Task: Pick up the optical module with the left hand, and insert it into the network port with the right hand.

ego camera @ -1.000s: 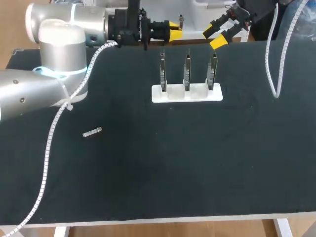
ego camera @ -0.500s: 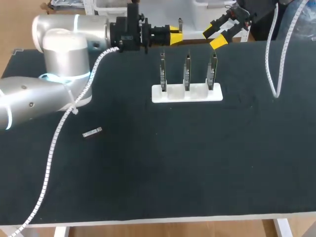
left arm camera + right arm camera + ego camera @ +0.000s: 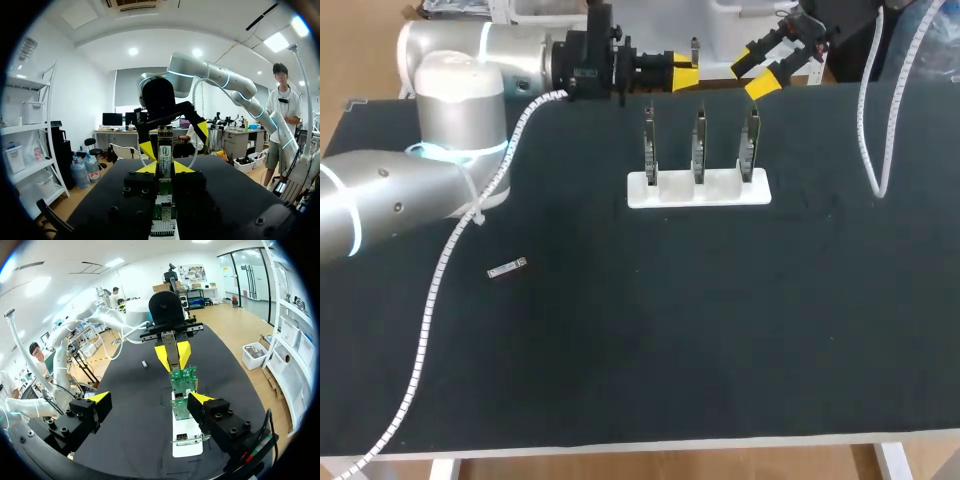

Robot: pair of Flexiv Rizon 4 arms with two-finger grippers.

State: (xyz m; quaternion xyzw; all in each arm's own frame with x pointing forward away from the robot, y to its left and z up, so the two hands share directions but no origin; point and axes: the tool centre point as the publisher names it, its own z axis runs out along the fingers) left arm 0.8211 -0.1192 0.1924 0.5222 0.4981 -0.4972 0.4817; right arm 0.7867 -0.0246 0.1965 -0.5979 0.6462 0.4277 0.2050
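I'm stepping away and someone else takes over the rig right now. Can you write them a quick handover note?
The left claw is shut on the optical module, held above the table's far side, in line with the white rack.
The right claw is open and empty, facing it from the rack's other end.
Three upright boards stand in the rack. A similar small metal piece lies loose on the table, apart from the rack.
Done: module picked up.
Left: pass it to the right claw, then insert it into a port. I cannot tell which port.
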